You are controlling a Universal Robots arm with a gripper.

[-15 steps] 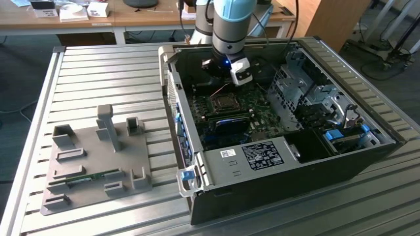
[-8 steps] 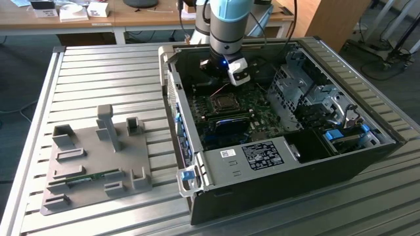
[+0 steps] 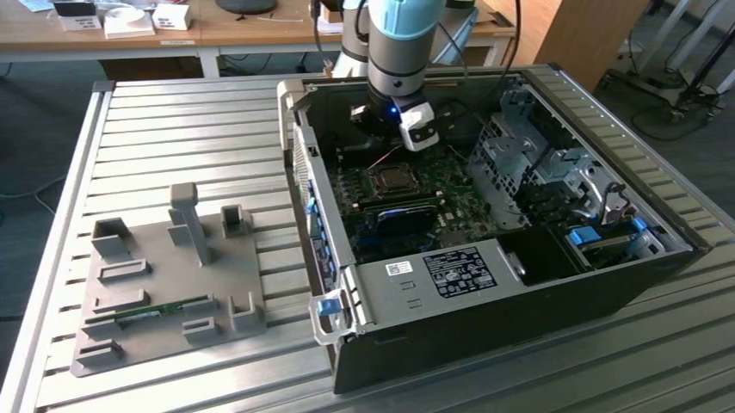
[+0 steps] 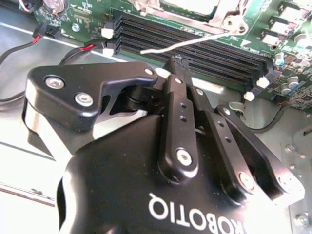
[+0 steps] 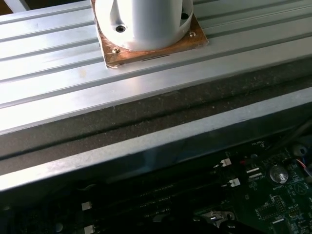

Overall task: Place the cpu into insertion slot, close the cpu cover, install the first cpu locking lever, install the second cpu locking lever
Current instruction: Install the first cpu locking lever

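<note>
We see the gripper (image 4: 178,63) down inside the open computer case (image 3: 483,327), its fingertips brought together just above the black memory slots (image 4: 204,53) in the second wrist view. The jaws look clenched, and we can make out nothing between them.

The cpu (image 4: 191,4) sits in the insertion slot (image 3: 395,179) on the green motherboard (image 4: 92,14), showing as a pale flat surface inside the cpu cover (image 4: 219,15), which appears to be lowered over it. A thin silvery locking lever (image 4: 195,41) stands free of its catch, close beside the fingertips; we cannot tell whether they touch it.

In our judgement, the main risk is the lever itself. It is thin and springy, so closed fingertips pushing on it could slide off and let it snap back. A slip could also drive the fingertips into the memory slots or their white latches (image 4: 108,33). Forcing the lever down on a poorly seated chip could damage the socket contacts.

The cpu is square, so it has no long axis; it lies flat with its metal top facing out of the case. The lever's long axis crosses the memory slots at a shallow angle, with its free end pointing away from the socket corner.
</note>
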